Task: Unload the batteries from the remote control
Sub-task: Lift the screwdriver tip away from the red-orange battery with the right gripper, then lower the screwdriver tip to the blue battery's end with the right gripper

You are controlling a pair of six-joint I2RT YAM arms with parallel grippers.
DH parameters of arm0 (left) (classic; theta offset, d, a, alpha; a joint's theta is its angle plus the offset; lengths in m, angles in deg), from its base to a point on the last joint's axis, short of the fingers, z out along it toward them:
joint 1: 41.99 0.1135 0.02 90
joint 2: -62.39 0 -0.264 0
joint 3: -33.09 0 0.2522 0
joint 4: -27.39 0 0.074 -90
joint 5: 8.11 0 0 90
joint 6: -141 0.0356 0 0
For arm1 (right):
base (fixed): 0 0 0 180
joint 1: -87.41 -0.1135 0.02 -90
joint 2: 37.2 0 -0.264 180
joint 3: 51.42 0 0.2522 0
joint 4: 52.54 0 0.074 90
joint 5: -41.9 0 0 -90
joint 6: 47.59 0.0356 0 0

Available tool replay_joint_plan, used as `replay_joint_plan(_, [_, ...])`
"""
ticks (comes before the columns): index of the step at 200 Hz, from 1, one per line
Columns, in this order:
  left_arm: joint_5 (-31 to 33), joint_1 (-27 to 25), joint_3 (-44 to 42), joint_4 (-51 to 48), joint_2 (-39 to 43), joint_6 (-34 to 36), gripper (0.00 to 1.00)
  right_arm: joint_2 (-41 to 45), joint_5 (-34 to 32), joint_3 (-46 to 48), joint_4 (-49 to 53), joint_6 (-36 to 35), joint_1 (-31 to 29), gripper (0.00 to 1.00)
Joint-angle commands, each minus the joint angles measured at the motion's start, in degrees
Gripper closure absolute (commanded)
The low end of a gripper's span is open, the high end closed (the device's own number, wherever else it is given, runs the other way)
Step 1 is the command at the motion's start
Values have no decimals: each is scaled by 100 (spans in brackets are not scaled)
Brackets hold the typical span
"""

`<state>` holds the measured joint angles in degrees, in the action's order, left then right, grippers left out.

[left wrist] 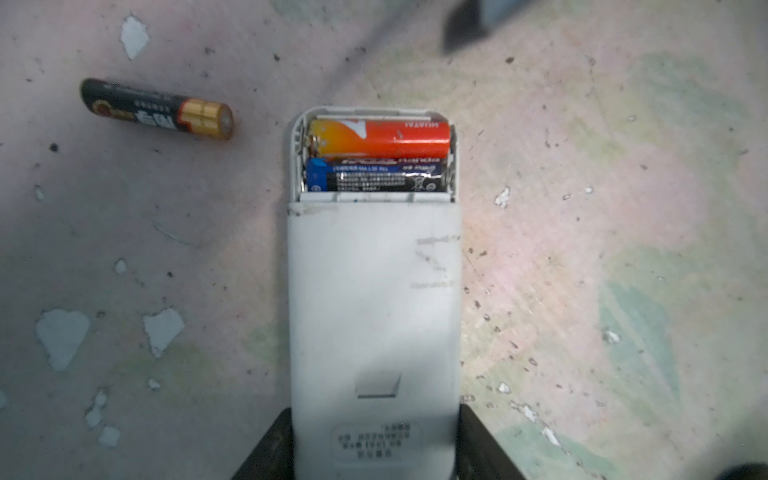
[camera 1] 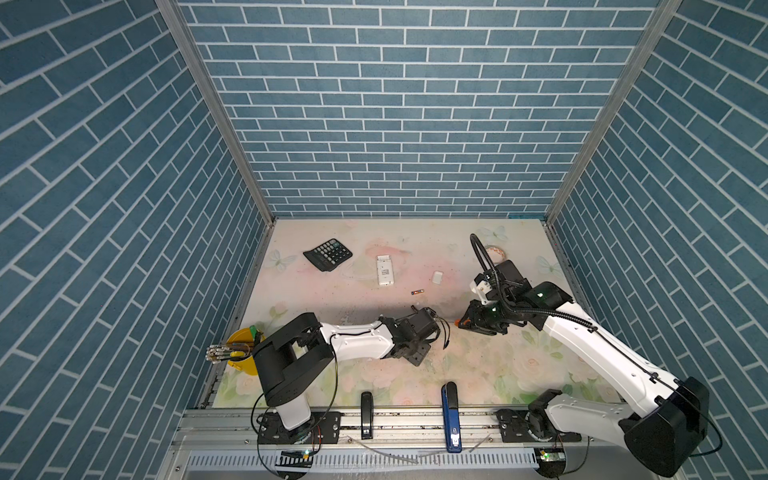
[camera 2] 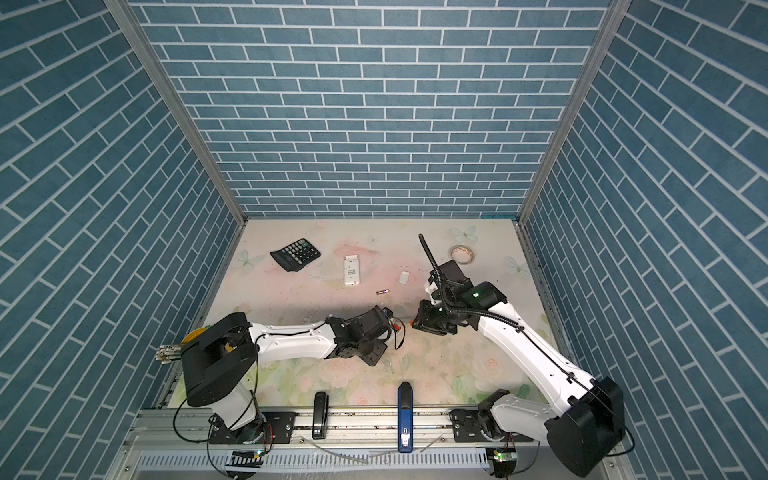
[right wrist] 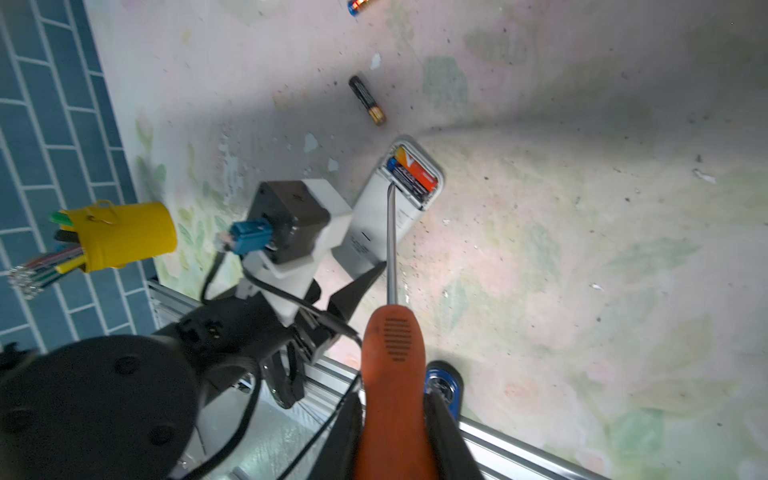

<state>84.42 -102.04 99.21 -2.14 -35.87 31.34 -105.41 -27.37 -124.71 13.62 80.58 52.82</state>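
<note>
With left gripper (left wrist: 374, 442), jaws half apart, clamps remote control (left wrist: 374, 291) by its sides; with nearly closed right gripper (right wrist: 395, 428), pinches orange-handled screwdriver (right wrist: 392, 374), tip at open compartment (left wrist: 365, 111). Finds orange battery (left wrist: 380, 139) and blue-black battery (left wrist: 374, 176) seated inside, black-gold battery (left wrist: 156, 109) loose alongside.

Blue brick-patterned walls (camera 1: 415, 104) enclose the table (camera 1: 478, 361) at nine, twelve and three o'clock, joined by grey metal corner posts (camera 1: 218, 112). The table's pale cover, printed with flowers and butterflies, is speckled and chipped. A metal rail (camera 1: 415, 419) runs along its six o'clock edge.
</note>
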Motion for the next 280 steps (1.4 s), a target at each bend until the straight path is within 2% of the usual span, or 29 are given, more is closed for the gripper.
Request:
replay_joint_plan(1, [-428, -187, -314, -395, -434, 94, 71, -61, -236, -169, 382, -451, 14, 100])
replay_joint_plan(148, [-407, -182, -340, -453, -370, 54, 71, -525, -20, -24, -41, -557, -19, 100])
replay_joint_plan(280, [-360, -182, -382, -453, -328, 49, 71, -593, 36, 177, -36, -548, -70, 100])
